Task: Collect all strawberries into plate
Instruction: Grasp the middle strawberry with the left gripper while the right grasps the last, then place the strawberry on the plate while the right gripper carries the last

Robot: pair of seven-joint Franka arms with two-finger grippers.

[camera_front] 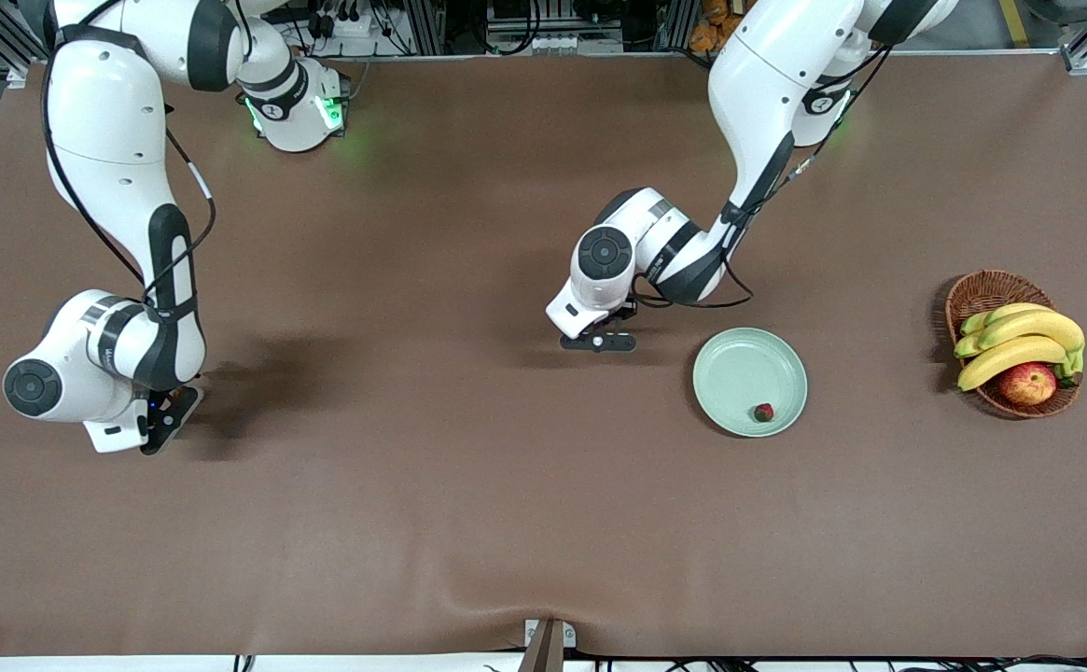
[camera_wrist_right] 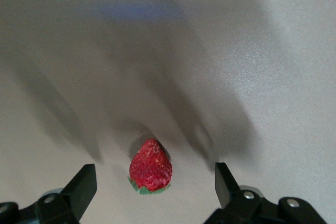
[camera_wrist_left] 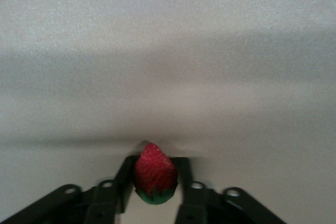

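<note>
Low at the frame's left edge, the right gripper (camera_front: pixel 168 417) hangs just over the brown table (camera_front: pixel 412 523), its fingers (camera_wrist_right: pixel 79 187) spread wide with a strawberry (camera_wrist_right: pixel 150 167) lying on the cloth between them, untouched. Mid-frame, the left gripper (camera_front: pixel 599 342) is down at the table, its fingers (camera_wrist_left: pixel 125 179) closing on a second strawberry (camera_wrist_left: pixel 154 174). Right of it, the mint-green plate (camera_front: pixel 739 373) holds a third strawberry (camera_front: pixel 764 412) near its lower rim. At far right sits a wicker basket (camera_front: pixel 982 291) of bananas (camera_front: pixel 1019 341) and an apple (camera_front: pixel 1027 384).
</note>
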